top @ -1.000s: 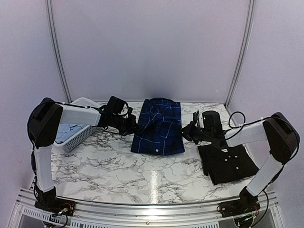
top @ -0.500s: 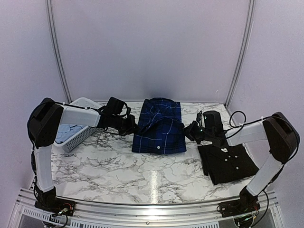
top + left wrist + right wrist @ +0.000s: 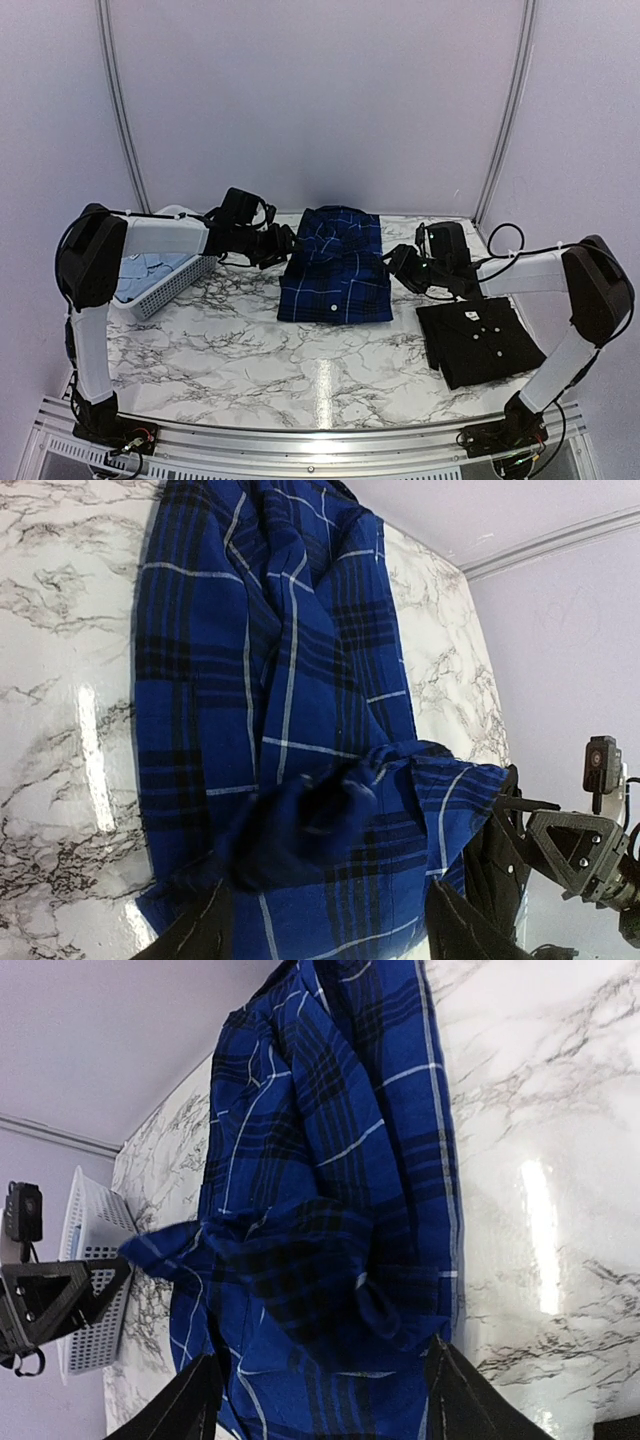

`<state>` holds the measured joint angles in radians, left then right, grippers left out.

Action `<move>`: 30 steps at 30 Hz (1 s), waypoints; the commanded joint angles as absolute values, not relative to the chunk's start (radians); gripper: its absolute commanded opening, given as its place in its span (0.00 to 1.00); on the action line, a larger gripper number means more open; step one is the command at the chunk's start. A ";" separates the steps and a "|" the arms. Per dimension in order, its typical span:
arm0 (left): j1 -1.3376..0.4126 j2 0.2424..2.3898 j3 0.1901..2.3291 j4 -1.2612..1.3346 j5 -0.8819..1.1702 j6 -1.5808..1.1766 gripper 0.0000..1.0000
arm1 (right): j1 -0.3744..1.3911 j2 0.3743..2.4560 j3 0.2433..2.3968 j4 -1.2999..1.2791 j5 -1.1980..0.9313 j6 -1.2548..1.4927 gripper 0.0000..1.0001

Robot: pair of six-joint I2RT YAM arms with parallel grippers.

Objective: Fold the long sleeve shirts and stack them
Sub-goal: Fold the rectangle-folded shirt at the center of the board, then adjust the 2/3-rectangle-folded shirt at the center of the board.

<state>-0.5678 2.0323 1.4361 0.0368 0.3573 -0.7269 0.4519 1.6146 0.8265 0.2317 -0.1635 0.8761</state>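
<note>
A royal-blue-and-navy plaid cloth shirt with thin white lines [image 3: 335,270] lies as a rough upright rectangle in the middle of the table. Its weave is soft and rumpled, with a loose bunched fold running across its middle. The left gripper [image 3: 285,244] hangs just beside the shirt's left edge. In the left wrist view its two dark fingers [image 3: 195,932] stand wide apart, the plaid cloth showing between them but not clamped. The right gripper [image 3: 400,266] sits just off the shirt's right edge, its fingers [image 3: 460,1395] likewise spread wide and holding nothing. To the right, near that arm, a plain black shirt with small white buttons [image 3: 478,340] lies folded into a flat, slightly skewed square. At the left, a white plastic lattice basket [image 3: 178,278] holds a crumpled pale blue shirt [image 3: 140,272]. Everything rests on a glossy white marble-patterned tabletop with grey veins [image 3: 250,350], which reflects the overhead light, with a ribbed aluminium rail [image 3: 320,440] along its near edge. Smooth pale lilac wall panels [image 3: 320,100] close the space in, framed by thin curved grey poles [image 3: 120,110].
</note>
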 commanded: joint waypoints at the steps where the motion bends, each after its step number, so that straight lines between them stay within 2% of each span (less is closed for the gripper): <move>1: -0.548 2.014 1.454 0.002 0.364 -0.683 0.68 | 0.443 1.557 0.869 0.145 -0.105 0.781 0.68; 5: -0.547 2.004 1.438 -0.029 0.353 -0.668 0.68 | 0.460 1.574 0.920 0.113 -0.128 0.695 0.70; 7: -0.546 2.004 1.429 -0.039 0.342 -0.661 0.66 | 0.487 1.610 0.976 0.060 -0.121 0.637 0.67; 13: -0.545 2.054 1.451 -0.093 0.338 -0.624 0.62 | 0.536 1.741 1.117 -0.062 -0.073 0.545 0.48; 19: -0.541 2.129 1.512 -0.135 0.312 -0.604 0.65 | 0.547 1.881 1.242 -0.127 -0.062 0.497 0.47; 22: -0.541 2.177 1.547 -0.137 0.318 -0.604 0.66 | 0.547 1.936 1.287 -0.142 -0.050 0.478 0.52; 26: -0.543 2.227 1.600 -0.137 0.353 -0.611 0.65 | 0.548 1.993 1.343 -0.154 -0.052 0.449 0.65; 30: -0.547 2.252 1.651 -0.135 0.387 -0.618 0.53 | 0.549 1.997 1.372 -0.173 -0.053 0.435 0.74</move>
<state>-0.5468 2.2379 1.5909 -0.1146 0.3454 -0.6201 0.5415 2.0022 1.3174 -0.1421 -0.0677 0.4717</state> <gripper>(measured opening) 0.579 0.703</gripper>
